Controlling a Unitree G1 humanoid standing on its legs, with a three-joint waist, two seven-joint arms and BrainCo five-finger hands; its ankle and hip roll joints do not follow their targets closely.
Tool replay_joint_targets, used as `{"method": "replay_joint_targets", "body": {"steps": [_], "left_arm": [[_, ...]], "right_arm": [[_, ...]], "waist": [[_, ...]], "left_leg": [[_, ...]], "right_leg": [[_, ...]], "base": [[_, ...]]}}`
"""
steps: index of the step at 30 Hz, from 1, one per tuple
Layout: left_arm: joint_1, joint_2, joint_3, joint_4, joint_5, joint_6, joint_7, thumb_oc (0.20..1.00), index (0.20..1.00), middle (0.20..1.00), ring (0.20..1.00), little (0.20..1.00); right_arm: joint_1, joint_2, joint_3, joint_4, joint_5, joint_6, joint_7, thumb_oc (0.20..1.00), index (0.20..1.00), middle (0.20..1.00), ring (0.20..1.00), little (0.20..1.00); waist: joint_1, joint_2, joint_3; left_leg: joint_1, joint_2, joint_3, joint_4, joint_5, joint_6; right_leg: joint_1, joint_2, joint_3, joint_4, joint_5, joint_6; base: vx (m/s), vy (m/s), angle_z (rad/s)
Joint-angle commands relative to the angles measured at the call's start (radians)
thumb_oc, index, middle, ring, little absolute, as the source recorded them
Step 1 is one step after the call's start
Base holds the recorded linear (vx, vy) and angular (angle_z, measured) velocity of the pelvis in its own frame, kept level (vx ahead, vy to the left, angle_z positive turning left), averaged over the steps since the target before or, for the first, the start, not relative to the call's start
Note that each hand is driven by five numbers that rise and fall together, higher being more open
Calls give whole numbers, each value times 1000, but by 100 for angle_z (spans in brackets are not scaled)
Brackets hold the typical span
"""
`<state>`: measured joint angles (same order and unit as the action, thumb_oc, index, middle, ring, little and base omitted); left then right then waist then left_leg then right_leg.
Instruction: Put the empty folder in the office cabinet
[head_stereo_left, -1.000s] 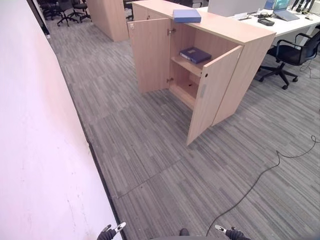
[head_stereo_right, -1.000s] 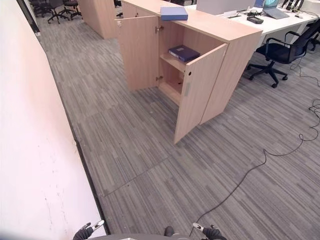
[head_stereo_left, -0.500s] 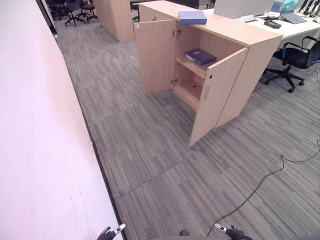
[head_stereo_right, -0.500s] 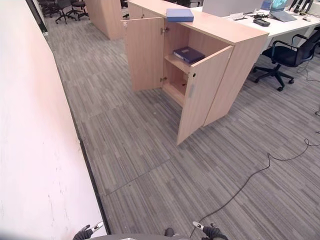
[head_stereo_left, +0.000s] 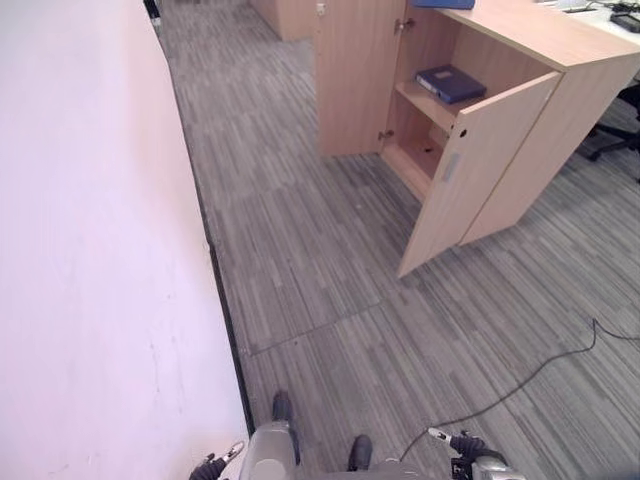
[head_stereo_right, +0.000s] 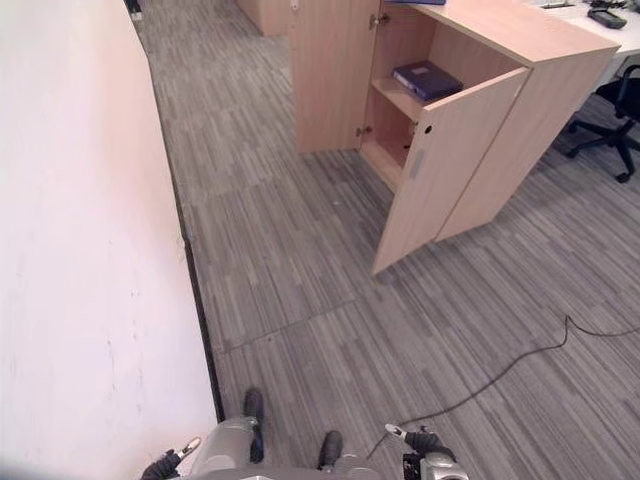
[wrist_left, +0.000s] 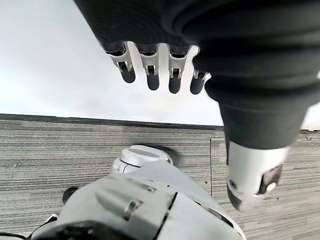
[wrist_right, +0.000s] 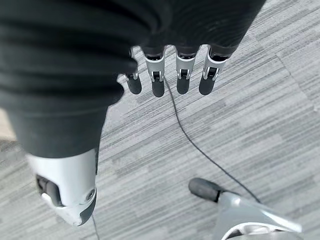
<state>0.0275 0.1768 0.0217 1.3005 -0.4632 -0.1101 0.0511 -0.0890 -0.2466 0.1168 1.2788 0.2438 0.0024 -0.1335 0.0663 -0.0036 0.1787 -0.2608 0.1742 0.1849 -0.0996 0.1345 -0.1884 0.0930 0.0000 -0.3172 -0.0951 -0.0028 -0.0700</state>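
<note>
Both doors of the office cabinet (head_stereo_left: 480, 150) stand open at the far right, a dark blue folder (head_stereo_left: 450, 83) lying flat on its upper shelf. Left hand (wrist_left: 155, 75) and right hand (wrist_right: 170, 75) hang low with relaxed fingers, holding nothing. Judging by this, the approach is in hand; next comes walking closer.

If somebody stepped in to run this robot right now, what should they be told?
Left hand and right hand hang open, holding nothing. The office cabinet stands ahead with both doors open. A dark blue folder already lies on its upper shelf. Another blue folder lies on top of the cabinet, at the view's edge. Nothing is picked up yet. Left: walk up, take the empty folder, shelve it.
</note>
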Motion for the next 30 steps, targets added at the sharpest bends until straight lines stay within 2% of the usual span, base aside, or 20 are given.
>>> {"method": "replay_joint_targets", "body": {"steps": [1,3,4,6,7,10,13,15,16,17,18,19,21,22,24,25,26,27,28,30], "left_arm": [[62,25,20,-40,-3,-15,4,1000,1000,1000,1000,1000],[75,25,32,-37,-6,-16,9,1000,1000,1000,1000,1000],[79,24,40,-30,-5,-18,9,1000,1000,1000,1000,1000],[78,27,42,-31,-7,-18,10,1000,1000,1000,1000,1000],[76,30,43,-36,-6,-21,12,1000,1000,1000,1000,1000],[75,34,44,-38,-2,-24,12,1000,1000,1000,1000,1000],[66,40,43,-41,4,-22,11,1000,1000,1000,1000,1000],[63,44,42,-44,2,-20,10,1000,1000,1000,1000,1000],[62,44,42,-44,2,-20,10,1000,1000,1000,1000,1000],[63,47,39,-48,7,-17,7,1000,1000,1000,1000,1000],[63,50,39,-49,11,-17,5,1000,1000,1000,1000,1000],[63,50,40,-49,11,-17,5,1000,1000,1000,1000,1000],[68,55,42,-49,8,-17,5,1000,1000,1000,1000,1000],[66,60,43,-51,-1,-19,4,1000,1000,1000,1000,1000],[59,67,36,-57,1,-21,3,1000,1000,1000,1000,1000],[58,66,36,-57,1,-21,3,1000,1000,1000,1000,1000],[55,69,27,-59,10,-20,2,1000,1000,1000,1000,1000],[54,69,28,-58,11,-20,2,1000,1000,1000,1000,1000],[54,68,29,-57,23,-22,-1,1000,1000,1000,1000,1000],[57,66,35,-48,34,-23,-3,1000,1000,1000,1000,1000]], "right_arm": [[16,-14,6,23,-37,-11,-3,1000,1000,1000,1000,1000],[21,-12,7,26,-50,-8,-1,1000,1000,1000,1000,1000],[23,-5,5,29,-55,-8,4,1000,1000,1000,1000,1000],[22,-4,7,29,-58,-6,4,1000,1000,1000,1000,1000],[19,1,6,33,-67,-2,6,1000,1000,1000,1000,1000],[17,6,4,38,-76,2,10,1000,1000,1000,1000,1000],[8,8,-8,30,-84,7,15,1000,1000,1000,1000,1000],[2,5,-15,25,-82,9,19,1000,1000,1000,1000,1000],[2,5,-15,25,-82,9,19,1000,1000,1000,1000,1000],[-3,-1,-23,14,-78,10,18,1000,1000,1000,1000,1000],[-4,0,-25,7,-75,10,17,1000,1000,1000,1000,1000],[-4,0,-25,7,-75,10,17,1000,1000,1000,1000,1000],[0,3,-24,-1,-76,8,15,1000,1000,1000,1000,1000],[-6,5,-13,-8,-74,4,18,1000,1000,1000,1000,1000],[-15,4,-6,-11,-70,2,18,1000,1000,1000,1000,1000],[-16,4,-6,-11,-70,2,18,1000,1000,1000,1000,1000],[-28,2,-1,-10,-64,2,18,1000,1000,1000,1000,1000],[-29,3,-1,-9,-64,2,18,1000,1000,1000,1000,1000],[-27,4,-2,-5,-54,1,18,1000,1000,1000,1000,1000],[-22,7,-9,1,-42,2,23,1000,1000,1000,1000,1000]], "waist": [[19,-4,-41],[33,9,-53],[46,7,-71],[48,3,-77],[56,-4,-92],[62,-21,-108],[74,-44,-134],[78,-47,-138],[79,-47,-140],[79,-45,-138],[78,-41,-138],[78,-42,-137],[74,-30,-132],[54,-2,-114],[27,18,-82],[27,20,-79],[-11,12,-37],[-12,13,-37],[-39,-4,-13],[-70,-18,-10]], "left_leg": [[-18,2,25,113,26,64],[6,-7,8,95,55,64],[11,-26,-5,100,48,68],[16,-34,-3,103,41,73],[25,-59,7,111,17,89],[27,-87,14,127,-17,106],[40,-160,25,169,-101,149],[65,-195,28,169,-128,172],[62,-194,30,168,-127,172],[99,-238,21,161,-151,200],[126,-257,10,148,-163,213],[127,-259,11,147,-162,213],[183,-280,-9,112,-181,228],[235,-260,-42,83,-193,224],[271,-237,-74,98,-209,223],[273,-235,-74,100,-211,221],[325,-243,-121,126,-249,221],[323,-243,-122,127,-248,221],[361,-257,-164,147,-281,223],[396,-274,-206,135,-291,227]], "right_leg": [[145,-48,27,8,-180,153],[158,-55,39,8,-190,160],[165,-82,41,8,-190,176],[166,-96,43,8,-190,181],[168,-136,37,8,-182,203],[173,-181,30,8,-159,227],[154,-295,4,92,-85,276],[121,-354,0,175,-8,286],[118,-354,2,173,-5,287],[95,-412,-4,274,85,284],[80,-432,-4,333,119,271],[80,-434,-4,335,118,271],[42,-474,-28,419,168,251],[-38,-426,-42,432,88,206],[-104,-357,-34,386,3,185],[-102,-355,-34,387,1,183],[-173,-273,16,267,11,195],[-170,-271,14,260,16,195],[-211,-204,80,153,51,218],[-275,-140,138,77,98,234]], "base": [[178,86,-3],[318,173,-46],[354,205,-76],[241,153,-41],[156,118,-15],[238,185,-8],[243,234,2],[135,180,-9],[159,234,-5],[193,262,-5],[196,261,-5],[172,192,5],[246,165,22],[286,52,23],[211,-59,35],[252,-126,81],[171,-90,83],[343,-140,69],[265,-58,71],[301,-39,73]]}}
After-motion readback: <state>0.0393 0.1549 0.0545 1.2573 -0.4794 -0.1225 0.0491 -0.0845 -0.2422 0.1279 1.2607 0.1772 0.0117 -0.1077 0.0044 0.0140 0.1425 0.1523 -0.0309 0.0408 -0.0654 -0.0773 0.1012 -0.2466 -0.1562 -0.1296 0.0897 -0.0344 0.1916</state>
